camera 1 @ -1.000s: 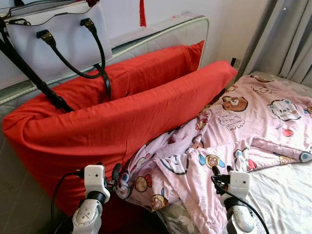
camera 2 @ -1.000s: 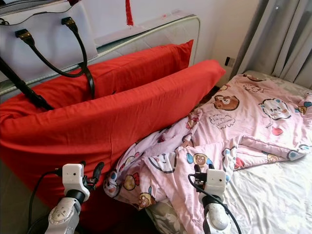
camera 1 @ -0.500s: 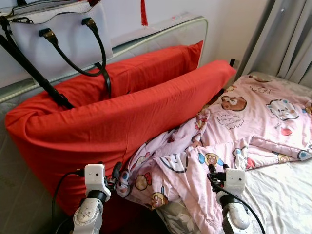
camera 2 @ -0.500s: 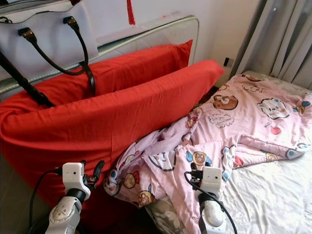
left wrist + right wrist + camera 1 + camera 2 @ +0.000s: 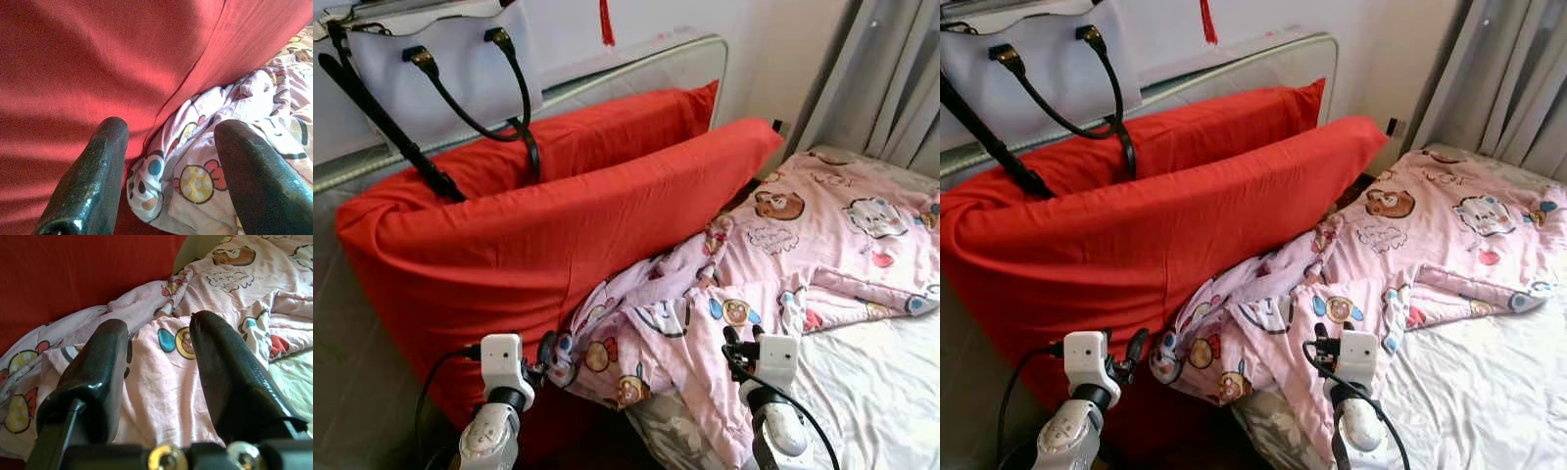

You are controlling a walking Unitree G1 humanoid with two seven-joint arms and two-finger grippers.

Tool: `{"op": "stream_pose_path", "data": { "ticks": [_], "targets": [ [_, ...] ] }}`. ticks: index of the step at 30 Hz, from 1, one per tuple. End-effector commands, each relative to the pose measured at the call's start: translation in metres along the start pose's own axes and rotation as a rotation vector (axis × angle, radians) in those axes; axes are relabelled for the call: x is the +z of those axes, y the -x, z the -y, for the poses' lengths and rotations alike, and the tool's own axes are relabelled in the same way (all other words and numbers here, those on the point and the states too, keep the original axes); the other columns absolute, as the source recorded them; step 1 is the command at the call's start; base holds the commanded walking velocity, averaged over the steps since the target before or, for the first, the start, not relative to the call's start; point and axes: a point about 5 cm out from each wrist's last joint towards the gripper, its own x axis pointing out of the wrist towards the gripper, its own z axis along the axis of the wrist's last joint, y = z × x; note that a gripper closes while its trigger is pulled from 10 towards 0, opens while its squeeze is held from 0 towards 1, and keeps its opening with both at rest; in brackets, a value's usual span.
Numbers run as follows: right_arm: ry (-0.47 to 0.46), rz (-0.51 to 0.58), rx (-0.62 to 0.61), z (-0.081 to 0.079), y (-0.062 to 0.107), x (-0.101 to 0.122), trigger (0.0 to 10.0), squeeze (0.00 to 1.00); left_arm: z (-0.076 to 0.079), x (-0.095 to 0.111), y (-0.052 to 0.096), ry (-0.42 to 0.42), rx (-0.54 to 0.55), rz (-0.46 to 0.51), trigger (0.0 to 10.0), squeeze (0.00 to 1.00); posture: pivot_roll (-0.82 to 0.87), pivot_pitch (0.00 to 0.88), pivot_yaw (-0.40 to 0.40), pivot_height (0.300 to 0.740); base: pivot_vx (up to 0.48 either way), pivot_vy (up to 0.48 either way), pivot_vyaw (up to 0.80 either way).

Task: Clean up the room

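Pink cartoon blanket (image 5: 803, 264) lies crumpled across the bed (image 5: 881, 392), its left edge against the red pillows (image 5: 558, 225). Left pincer (image 5: 168, 171) fingers apart, near blanket's left corner (not touching). Right pincer (image 5: 159, 362) fingers apart, just over the blanket. Handbag (image 5: 440, 69) far left.

Matt red cloth pillows (image 5: 558, 235), printed pink cloth quilt (image 5: 822, 245).

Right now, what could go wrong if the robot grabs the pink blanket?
The crumpled pink cartoon-print blanket is bunched against the big red pillow, so the open left gripper might pinch red fabric too. Tugging could shift the pillows, and the white handbag with black straps resting above them might slide down. The open right gripper may catch only a loose fold.
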Motion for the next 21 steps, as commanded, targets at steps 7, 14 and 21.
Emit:
{"op": "stream_pose_path", "data": {
  "ticks": [7,14,21],
  "targets": [
    [0.002,-0.012,0.021,-0.0006,-0.0018,0.0002,10.0,0.00,-0.0005,-0.0010,0.0030,-0.010,-0.005,-0.010,10.0,0.00,-0.04,0.000,-0.014,0.652,0.000,0.000,0.00],
    [-0.011,-0.025,0.018,-0.0005,-0.0009,-0.0024,10.0,0.04,-0.0014,-0.0023,0.0046,-0.011,-0.007,-0.017,10.0,0.00,-0.04,0.000,-0.013,0.652,0.000,0.000,0.00],
    [-0.020,-0.034,0.022,0.0008,-0.0010,-0.0038,10.0,1.00,-0.0010,-0.0036,0.0057,-0.010,-0.010,-0.025,10.0,0.00,-0.04,0.000,-0.013,0.652,0.000,0.000,0.00]
  ]
}}
